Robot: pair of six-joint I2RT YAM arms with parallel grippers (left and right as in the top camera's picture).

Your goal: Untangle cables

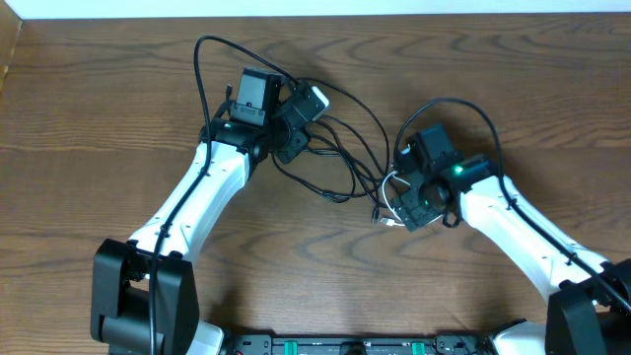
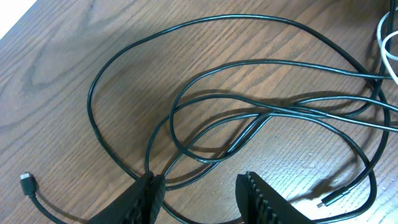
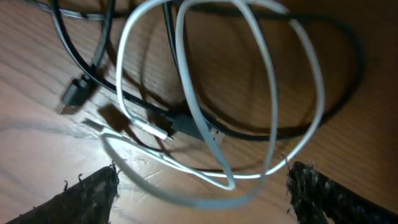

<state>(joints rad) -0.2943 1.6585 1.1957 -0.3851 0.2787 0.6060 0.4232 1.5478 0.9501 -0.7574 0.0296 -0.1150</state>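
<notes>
Wood-grain table [image 1: 99, 118], overhead: the two arms come in from the near corners. The left gripper [image 1: 294, 126] sits at the far-left end of a tangle of black cables [image 1: 330, 195], and the right gripper [image 1: 406, 209] is over the white cable [image 1: 390, 183] at the tangle's right end. The black loops spread between the two grippers, with one strand arcing far-left past the left wrist. Jaw state is hard to read from up here.

Left wrist view: the left gripper [image 2: 202, 200] has its jaws partly apart with bare wood showing in the gap, clamping nothing. One black strand runs right at the tip of the left finger [image 2: 146, 198] - can't tell if it touches. Black cables [image 2: 205, 112] lie in overlapping loops on the wood. A black plug [image 2: 26, 182] lies near-left, a slim plug [image 2: 329, 199] near-right, and the white cable [image 2: 387, 37] shows at the far-right edge.

Right wrist view: the right gripper [image 3: 205, 194] is spread wide and grips nothing. The white cable [image 3: 185, 68] loops between the fingers - loose on the table, crossing over black cable. A black plug [image 3: 74, 93] lies left.
</notes>
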